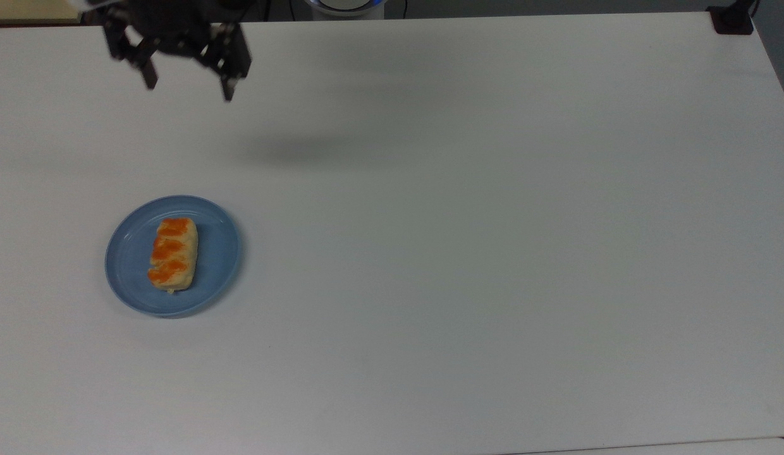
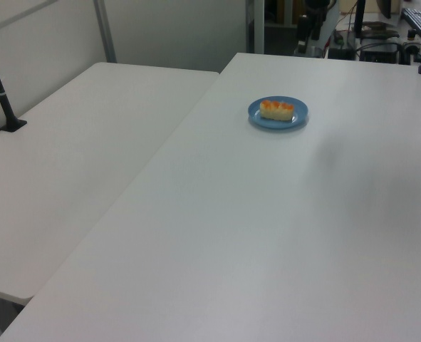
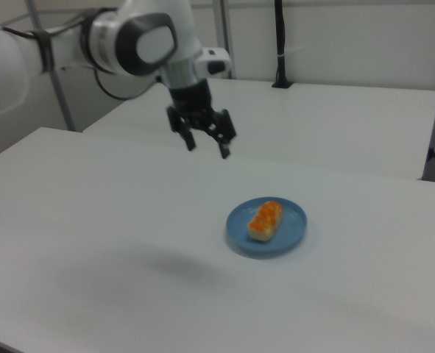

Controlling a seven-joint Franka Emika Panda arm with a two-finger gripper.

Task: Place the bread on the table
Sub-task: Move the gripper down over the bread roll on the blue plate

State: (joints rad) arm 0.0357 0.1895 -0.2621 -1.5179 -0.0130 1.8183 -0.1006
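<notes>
In the top view, you see the gripper (image 1: 188, 88) near the desk's (image 1: 468, 253) far edge, jaws spread and empty; the bread (image 1: 172, 253) lies on the blue plate (image 1: 220, 253), bare surface stretching to the top view's right. In the left view, plate (image 2: 300, 109) and bread (image 2: 276, 110) sit well inside the desk (image 2: 267, 235). In the right view, the gripper (image 3: 206, 145) hangs above the desk (image 3: 92, 220), apart from the bread (image 3: 265, 220).

no words, letters or numbers to read anywhere, none on the white table (image 1: 468, 253), none on the blue plate (image 1: 218, 256) resting on that table, none on the bread (image 1: 172, 253) lying on that plate
</notes>
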